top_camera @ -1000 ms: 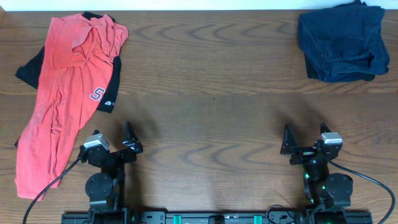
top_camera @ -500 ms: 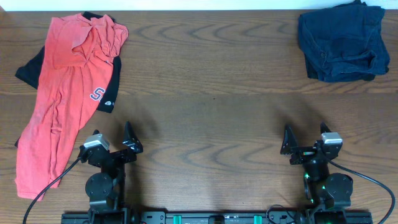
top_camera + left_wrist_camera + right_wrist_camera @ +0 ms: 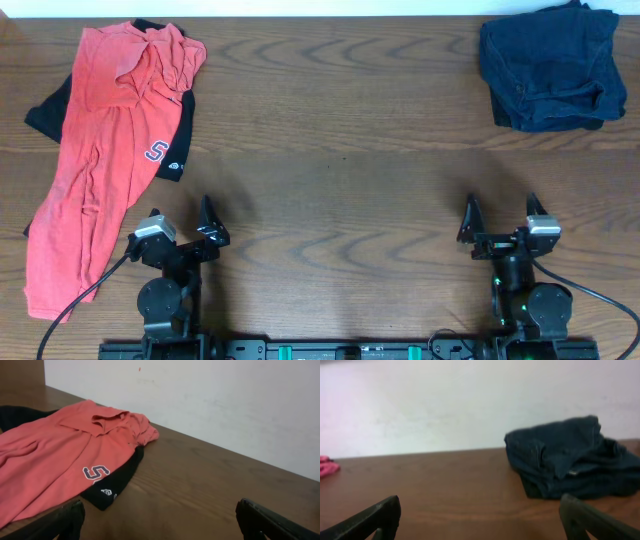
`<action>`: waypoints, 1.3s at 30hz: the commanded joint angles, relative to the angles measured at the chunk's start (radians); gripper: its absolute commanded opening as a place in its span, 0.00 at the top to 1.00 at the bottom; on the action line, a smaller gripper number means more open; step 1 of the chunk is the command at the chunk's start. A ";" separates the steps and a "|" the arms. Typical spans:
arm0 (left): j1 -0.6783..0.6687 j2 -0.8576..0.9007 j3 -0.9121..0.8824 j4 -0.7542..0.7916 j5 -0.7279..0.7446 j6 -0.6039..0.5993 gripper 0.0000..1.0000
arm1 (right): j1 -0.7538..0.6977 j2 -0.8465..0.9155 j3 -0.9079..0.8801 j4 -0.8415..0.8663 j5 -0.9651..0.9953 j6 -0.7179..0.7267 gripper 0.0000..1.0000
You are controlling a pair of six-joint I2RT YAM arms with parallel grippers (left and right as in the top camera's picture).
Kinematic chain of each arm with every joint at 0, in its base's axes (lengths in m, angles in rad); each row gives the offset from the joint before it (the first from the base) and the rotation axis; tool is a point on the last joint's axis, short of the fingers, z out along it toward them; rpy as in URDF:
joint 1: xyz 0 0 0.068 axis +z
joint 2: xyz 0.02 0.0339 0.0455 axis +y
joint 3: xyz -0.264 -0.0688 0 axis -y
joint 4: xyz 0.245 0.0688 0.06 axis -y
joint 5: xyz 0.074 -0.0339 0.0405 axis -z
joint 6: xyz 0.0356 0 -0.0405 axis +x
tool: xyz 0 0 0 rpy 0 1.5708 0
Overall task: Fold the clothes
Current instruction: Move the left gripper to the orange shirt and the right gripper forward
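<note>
A faded coral-red T-shirt (image 3: 100,150) lies crumpled and stretched along the table's left side, lettering showing; it also shows in the left wrist view (image 3: 55,455). A black garment (image 3: 172,150) with a small white logo lies under it, and shows in the left wrist view (image 3: 112,485). A navy garment (image 3: 550,65) lies bunched at the far right corner and shows in the right wrist view (image 3: 570,462). My left gripper (image 3: 180,222) is open and empty near the front edge, right of the red shirt. My right gripper (image 3: 500,215) is open and empty at the front right.
The brown wooden table (image 3: 340,150) spreads between the two piles. A white wall (image 3: 200,400) stands behind the far edge. The arm bases and cables sit at the front edge.
My right gripper has shifted slightly to the right and turned a little. The left arm and the clothes have not moved.
</note>
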 commanded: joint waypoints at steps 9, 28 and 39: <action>-0.005 0.000 -0.004 -0.039 0.094 0.030 0.02 | -0.010 -0.003 -0.002 0.073 -0.060 -0.008 0.01; -0.005 0.547 0.484 -0.259 0.094 0.101 0.02 | -0.010 0.460 0.299 0.096 -0.178 -0.064 0.01; -0.005 1.033 0.979 -0.648 0.125 0.103 0.02 | -0.010 1.020 0.787 -0.087 -0.436 -0.064 0.01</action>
